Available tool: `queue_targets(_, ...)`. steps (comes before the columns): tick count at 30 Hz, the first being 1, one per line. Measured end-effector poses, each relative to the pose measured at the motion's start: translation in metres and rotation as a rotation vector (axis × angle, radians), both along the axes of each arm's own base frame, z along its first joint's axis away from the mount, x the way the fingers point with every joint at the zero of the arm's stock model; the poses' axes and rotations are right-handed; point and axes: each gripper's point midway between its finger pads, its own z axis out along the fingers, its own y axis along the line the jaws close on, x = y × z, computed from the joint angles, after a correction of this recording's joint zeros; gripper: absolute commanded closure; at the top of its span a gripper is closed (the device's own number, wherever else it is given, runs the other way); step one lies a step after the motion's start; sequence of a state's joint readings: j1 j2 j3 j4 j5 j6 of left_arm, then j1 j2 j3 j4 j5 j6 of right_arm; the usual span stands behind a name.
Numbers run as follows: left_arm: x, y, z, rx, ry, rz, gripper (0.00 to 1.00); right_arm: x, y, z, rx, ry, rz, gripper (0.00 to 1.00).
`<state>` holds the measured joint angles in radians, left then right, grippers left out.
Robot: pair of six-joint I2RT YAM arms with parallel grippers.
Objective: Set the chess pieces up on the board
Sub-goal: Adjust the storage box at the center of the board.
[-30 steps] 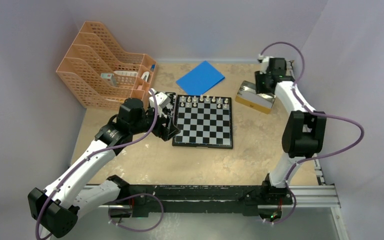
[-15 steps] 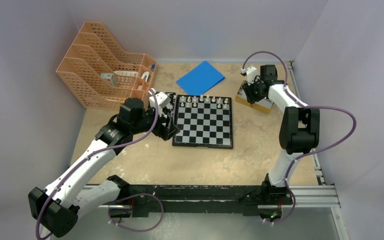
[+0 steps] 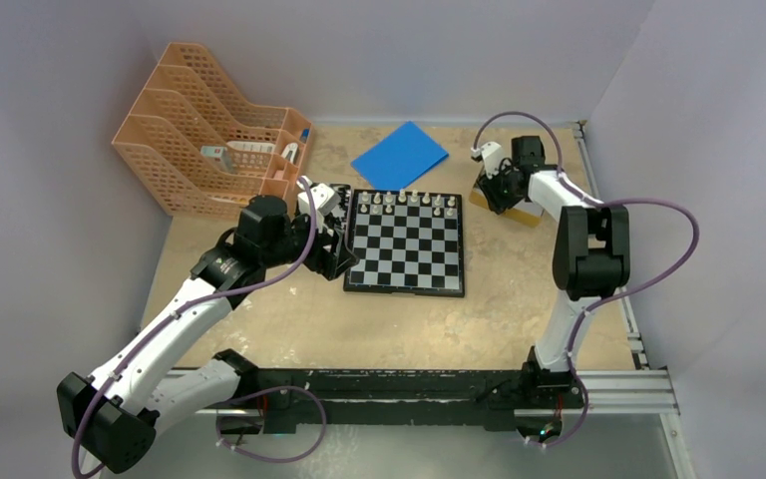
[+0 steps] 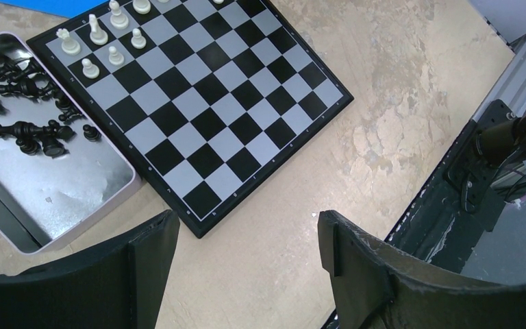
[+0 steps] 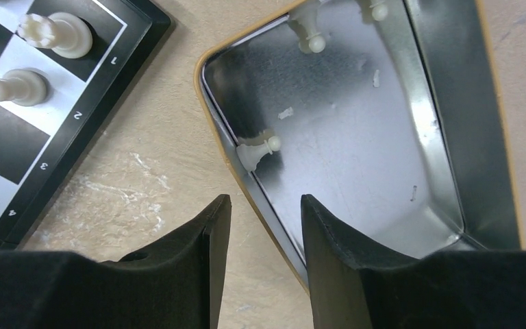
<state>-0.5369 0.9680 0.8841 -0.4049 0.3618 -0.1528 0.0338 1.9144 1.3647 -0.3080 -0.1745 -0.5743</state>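
The board [image 3: 404, 244] lies mid-table, with white chess pieces [image 3: 409, 203] standing along its far rows. My left gripper [image 3: 335, 255] hovers open and empty at the board's left edge, above its near corner [image 4: 198, 219]. Beside it is a silver tin [image 4: 75, 185] holding several black pieces [image 4: 24, 130]. My right gripper [image 3: 489, 186] hangs over the left rim of a yellow tin [image 3: 521, 212]. In the right wrist view its jaws [image 5: 266, 202] stand narrowly open and empty, straddling the tin's rim. A white pawn [image 5: 257, 149] lies inside the tin just ahead.
An orange file rack [image 3: 209, 130] stands at the back left. A blue sheet [image 3: 400, 155] lies behind the board. Two more white pawns [image 5: 308, 34] lie at the yellow tin's far end. A metal rail [image 3: 439, 389] runs along the near edge.
The right arm has swung left, from the yellow tin's right side to over its left rim beside the board. The left arm has not moved.
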Motion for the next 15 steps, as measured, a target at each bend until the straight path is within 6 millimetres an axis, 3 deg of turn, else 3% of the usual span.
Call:
queue_targets(6, 0.000, 0.000, 0.000, 0.001, -0.001, 0.002, 0.26, -0.003, 0.000, -0.015, 0.000, 0.037, 0.002, 0.65)
queue_targets(15, 0.001, 0.001, 0.000, 0.004, -0.002, 0.009, 0.26, -0.005, 0.009, -0.017, 0.069, 0.055, -0.044, 0.76)
